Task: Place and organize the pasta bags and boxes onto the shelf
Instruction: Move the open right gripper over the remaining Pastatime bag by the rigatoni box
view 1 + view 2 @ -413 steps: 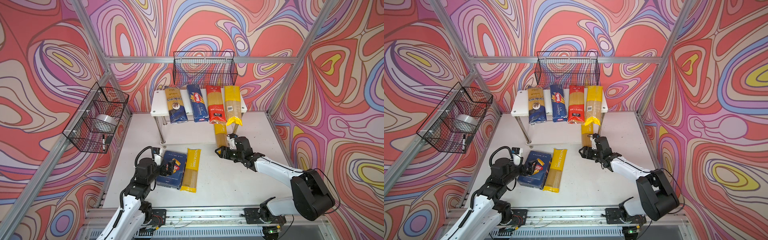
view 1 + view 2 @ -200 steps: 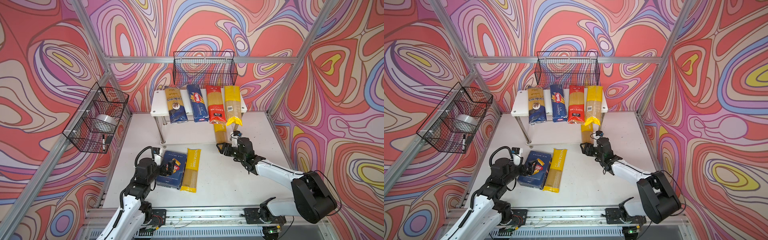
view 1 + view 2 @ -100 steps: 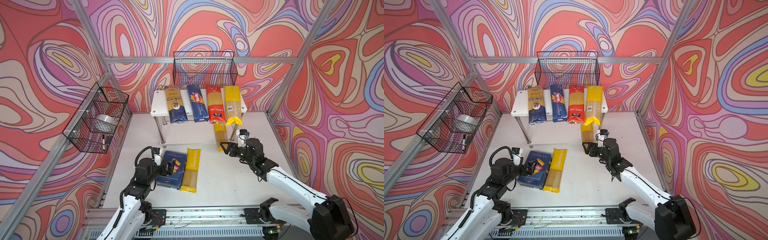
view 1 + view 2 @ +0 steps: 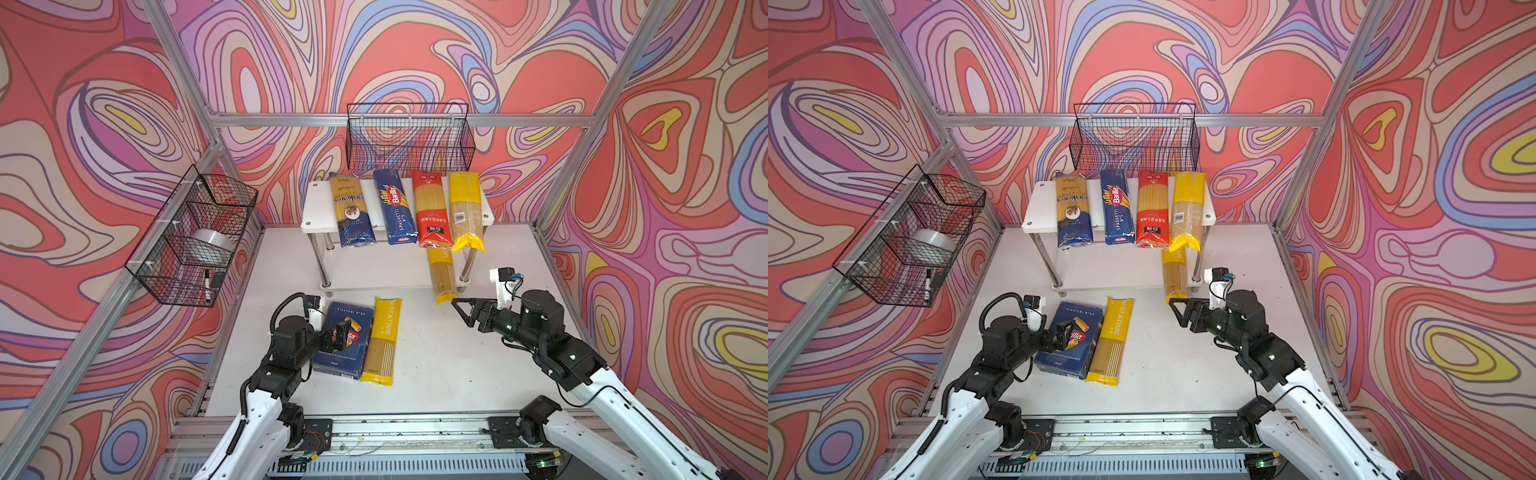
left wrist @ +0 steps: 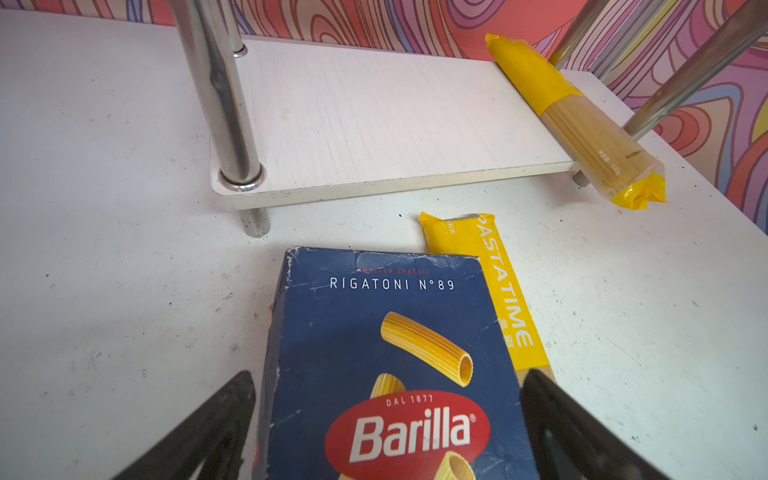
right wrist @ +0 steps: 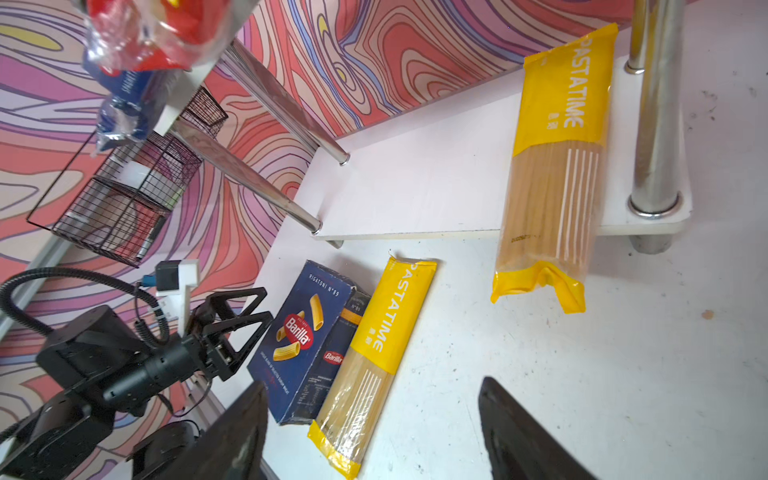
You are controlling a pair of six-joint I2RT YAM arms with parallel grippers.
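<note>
1. Now we see the rigatoni box lying flat on the worktop, lower centre in both top views, long axis toward the shelf; scuffed blue cardboard.
2. Our left tool hangs open over it.
3. A glossy yellow film bag touches its right side, parallel.
4. A second bag overhangs the lower white board, beside a chrome leg.
5. Our right tool gapes empty nearby.

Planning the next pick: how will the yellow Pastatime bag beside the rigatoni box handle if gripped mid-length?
Probably fairly stiff lengthwise: the Pastatime bag is packed with straight spaghetti strands, so it should not droop much. The glossy film looks slippery and may slide in a grip. The crimped yellow ends look floppy; likely poor places to hold.
</note>
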